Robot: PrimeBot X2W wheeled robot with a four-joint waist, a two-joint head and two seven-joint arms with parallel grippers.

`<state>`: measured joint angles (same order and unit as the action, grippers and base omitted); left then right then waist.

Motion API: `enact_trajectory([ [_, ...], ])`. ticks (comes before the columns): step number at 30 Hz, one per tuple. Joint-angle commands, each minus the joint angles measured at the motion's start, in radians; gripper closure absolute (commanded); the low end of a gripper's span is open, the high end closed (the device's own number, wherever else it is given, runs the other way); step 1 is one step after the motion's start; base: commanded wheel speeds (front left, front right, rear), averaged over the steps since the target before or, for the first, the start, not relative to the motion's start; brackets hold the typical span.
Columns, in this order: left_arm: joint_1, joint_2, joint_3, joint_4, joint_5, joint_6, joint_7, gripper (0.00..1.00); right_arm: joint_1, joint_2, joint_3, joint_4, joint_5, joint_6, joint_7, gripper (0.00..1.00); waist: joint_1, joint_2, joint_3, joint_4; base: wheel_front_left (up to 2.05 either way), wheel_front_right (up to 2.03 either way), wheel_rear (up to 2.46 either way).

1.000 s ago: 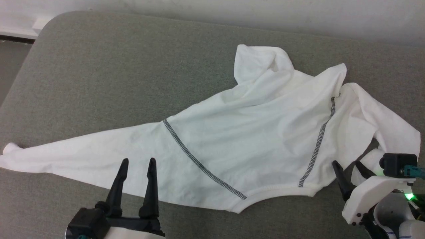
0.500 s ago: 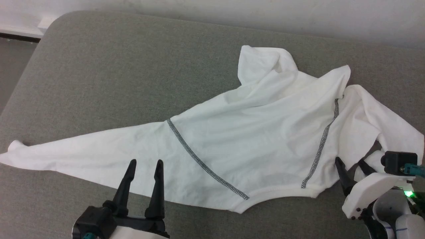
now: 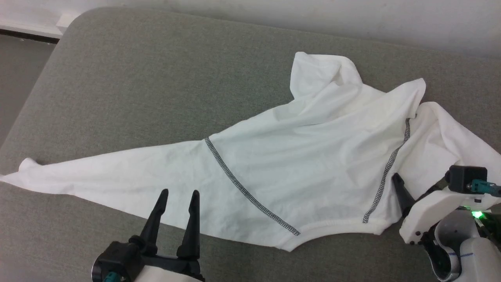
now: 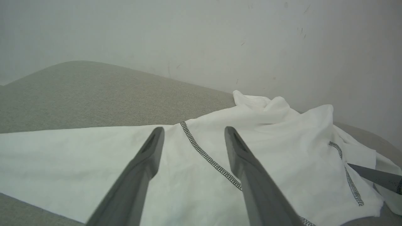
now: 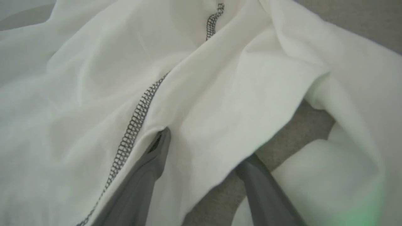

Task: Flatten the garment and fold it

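- Garment [image 3: 305,164]: white, rumpled, across desk's [image 3: 117,78] middle.
- Left end effector [image 3: 179,192]: wide, empty, over sleeve.
- Right end effector [image 5: 204,147]: wide; wrist view shows fabric fold between fingers [image 5: 138,182].

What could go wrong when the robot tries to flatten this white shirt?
1. The open right jaws seem to straddle the garment edge, right beside the crumpled sleeve. Closing there could pinch several layers and drag a lump instead of smoothing it.
2. The stretched sleeve ends close to the side of the grey cushion. A tug that way might slide it off.
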<state>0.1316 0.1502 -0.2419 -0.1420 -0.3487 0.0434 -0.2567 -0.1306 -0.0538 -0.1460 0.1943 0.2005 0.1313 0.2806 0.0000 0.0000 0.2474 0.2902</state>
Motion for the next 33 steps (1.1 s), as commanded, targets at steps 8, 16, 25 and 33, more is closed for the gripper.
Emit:
enact_trajectory([
  [8,-0.040,0.011,-0.014,0.025,0.004,-0.017,0.010,0.00,-0.077,0.004,0.004,0.095,-0.017,-0.001,-0.089,1.00,0.0000,0.0000,0.000,-0.013,0.00,0.00,0.00],
  [16,-0.010,0.189,-0.086,-0.049,0.070,-0.088,0.274,0.00,-0.066,0.004,-0.002,0.107,-0.014,-0.001,-0.124,1.00,0.0000,0.0000,-0.024,-0.026,0.00,0.00,0.00],
  [25,-0.065,0.300,-0.216,-0.071,0.074,-0.158,0.508,0.00,-0.067,0.004,0.003,0.095,0.000,-0.001,-0.129,1.00,0.0000,0.0000,-0.009,-0.048,0.00,0.00,0.00],
  [33,-0.187,0.331,-0.329,0.075,0.098,-0.171,0.519,0.00,-0.076,0.004,0.009,0.069,0.001,-0.001,-0.115,1.00,0.0000,0.0000,0.017,-0.071,0.00,0.00,0.00],
])
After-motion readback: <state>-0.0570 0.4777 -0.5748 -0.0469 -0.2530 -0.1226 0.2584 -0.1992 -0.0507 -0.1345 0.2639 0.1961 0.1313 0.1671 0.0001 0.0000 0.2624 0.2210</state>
